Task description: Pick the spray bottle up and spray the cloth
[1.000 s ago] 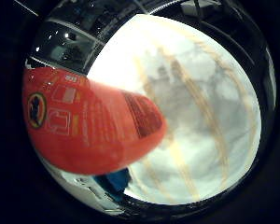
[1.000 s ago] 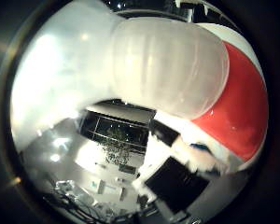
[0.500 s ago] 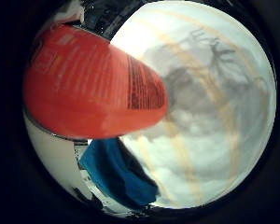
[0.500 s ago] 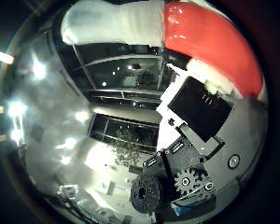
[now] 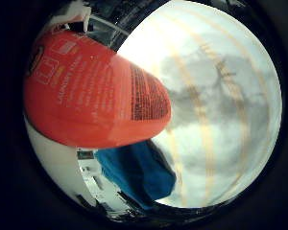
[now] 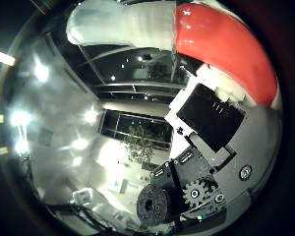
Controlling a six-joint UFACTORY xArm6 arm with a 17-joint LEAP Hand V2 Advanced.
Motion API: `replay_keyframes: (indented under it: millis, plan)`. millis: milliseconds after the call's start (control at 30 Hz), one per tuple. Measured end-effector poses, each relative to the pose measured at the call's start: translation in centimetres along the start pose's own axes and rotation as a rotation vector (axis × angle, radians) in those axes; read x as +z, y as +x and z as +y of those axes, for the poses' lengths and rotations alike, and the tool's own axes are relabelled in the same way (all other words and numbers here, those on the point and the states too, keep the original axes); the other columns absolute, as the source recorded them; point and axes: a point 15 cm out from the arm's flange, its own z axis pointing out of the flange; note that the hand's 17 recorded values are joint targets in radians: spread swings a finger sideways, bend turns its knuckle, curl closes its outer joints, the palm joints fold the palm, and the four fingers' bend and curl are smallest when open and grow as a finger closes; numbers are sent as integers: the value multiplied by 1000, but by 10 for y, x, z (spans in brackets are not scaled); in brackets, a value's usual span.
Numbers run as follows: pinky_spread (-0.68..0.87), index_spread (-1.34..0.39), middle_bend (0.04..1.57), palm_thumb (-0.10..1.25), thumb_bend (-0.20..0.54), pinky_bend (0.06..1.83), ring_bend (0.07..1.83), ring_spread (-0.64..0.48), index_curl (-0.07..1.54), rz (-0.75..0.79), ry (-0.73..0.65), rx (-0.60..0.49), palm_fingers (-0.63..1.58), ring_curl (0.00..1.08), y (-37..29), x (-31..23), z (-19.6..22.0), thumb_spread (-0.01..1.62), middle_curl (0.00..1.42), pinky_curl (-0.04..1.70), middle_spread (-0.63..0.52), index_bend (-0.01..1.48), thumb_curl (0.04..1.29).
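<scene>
The spray bottle (image 5: 86, 96) is orange-red with a printed label and fills much of the little finger side palm view, close to the palm. In the thumb side palm view its white spray head (image 6: 118, 25) joins the red body. My hand (image 6: 202, 147) shows there as black and white geared parts, with fingers curled next to the bottle, which is held above the table. The blue cloth (image 5: 139, 172) lies on the white table (image 5: 226, 105), beside and below the bottle's base.
The bottle and hand cast a grey shadow (image 5: 206, 96) on the table. The thumb side palm view looks out at the room, with bright ceiling lights (image 6: 39, 74) and dark windows (image 6: 138, 133).
The views have shifted with the hand. More of the blue cloth shows beside the bottle than one second ago. The bottle stays against the palm.
</scene>
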Motion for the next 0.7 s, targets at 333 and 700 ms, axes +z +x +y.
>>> replay_keyframes:
  millis: [333, 700]
  plan:
    - [-162, -201, 1359, 1061, -15, 1136, 1477, -149, 722, 199, -286, -137, 1187, 575, -43, -53, -4, 776, 597, 1078, -69, 1133, 821]
    - [-176, -204, 1358, 1047, -18, 1079, 1481, -148, 730, 364, -579, -212, 1195, 568, -122, -78, 10, 746, 588, 1168, -69, 1126, 863]
